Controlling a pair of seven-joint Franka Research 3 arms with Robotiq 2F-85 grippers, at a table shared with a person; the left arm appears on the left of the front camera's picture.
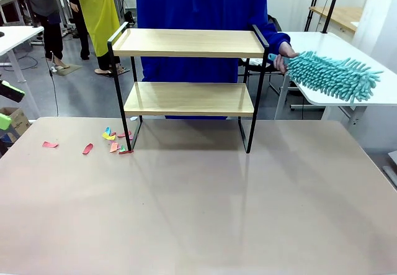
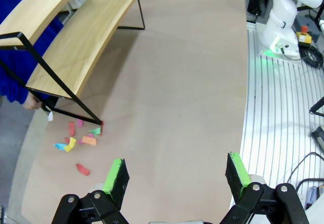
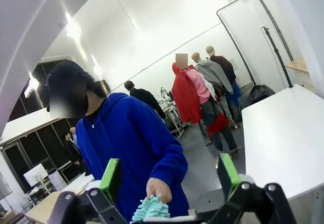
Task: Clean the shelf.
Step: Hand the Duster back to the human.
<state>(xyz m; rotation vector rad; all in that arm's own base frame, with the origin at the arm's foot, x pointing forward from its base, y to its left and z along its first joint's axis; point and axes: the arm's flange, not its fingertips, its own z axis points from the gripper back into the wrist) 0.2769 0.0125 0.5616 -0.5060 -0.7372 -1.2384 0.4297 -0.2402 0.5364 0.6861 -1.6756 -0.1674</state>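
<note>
The shelf [image 1: 189,98] stands at the far middle of the table, two light wood boards in a thin black frame; the left wrist view has the shelf [image 2: 76,47] at upper left. Both boards look bare. Behind it a person in blue holds a teal fluffy duster [image 1: 335,75] out past the shelf's right side. My left gripper [image 2: 177,178] hovers open above the table, short of the shelf, with nothing between its fingers. My right gripper [image 3: 169,178] is open too and faces the person, whose hand grips the duster [image 3: 151,209] just beyond it.
Several coloured paper scraps [image 1: 115,139] lie on the table by the shelf's left front leg, also scraps [image 2: 81,140] in the left wrist view. The tan tabletop [image 1: 198,207] is bare in front. White tables [image 1: 347,45] stand behind, and other people farther off.
</note>
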